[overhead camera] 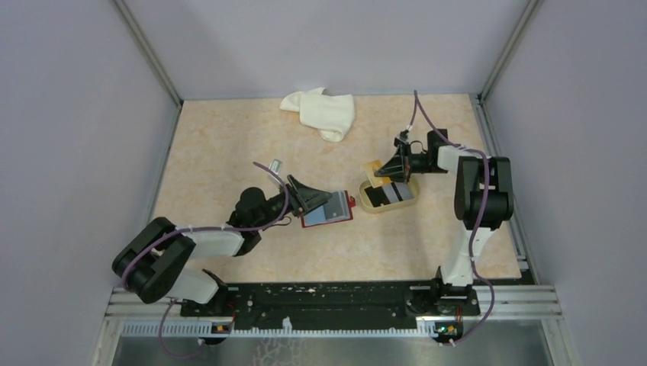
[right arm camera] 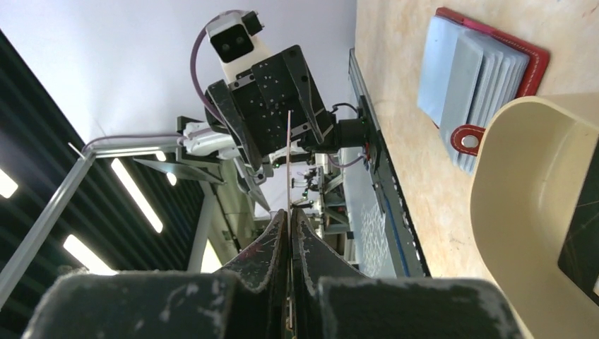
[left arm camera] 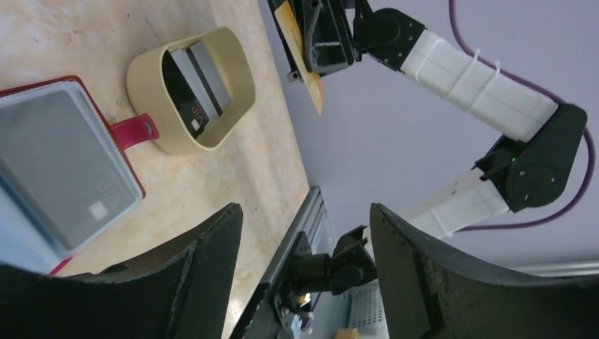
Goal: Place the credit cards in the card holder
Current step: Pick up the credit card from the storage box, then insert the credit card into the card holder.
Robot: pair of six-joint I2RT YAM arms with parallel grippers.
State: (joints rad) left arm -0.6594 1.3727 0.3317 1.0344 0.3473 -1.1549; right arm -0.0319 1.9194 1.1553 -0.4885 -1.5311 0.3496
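Note:
The dark red card holder (overhead camera: 329,210) lies open on the table, a grey card (left arm camera: 67,166) showing in its top sleeve and its snap tab (left arm camera: 135,131) pointing at the beige tray (overhead camera: 368,203). My left gripper (overhead camera: 313,197) hovers at the holder's left edge, open with nothing between its fingers (left arm camera: 212,254). Over the tray's far end, my right gripper (overhead camera: 385,169) is shut on a tan credit card (overhead camera: 372,169), which appears edge-on (right arm camera: 289,162) in the right wrist view. Dark credit cards (overhead camera: 391,194) lie inside the tray.
A crumpled white cloth (overhead camera: 324,113) lies at the back of the table. Grey walls close in the left, right and rear sides. The black base rail (overhead camera: 328,297) runs along the near edge.

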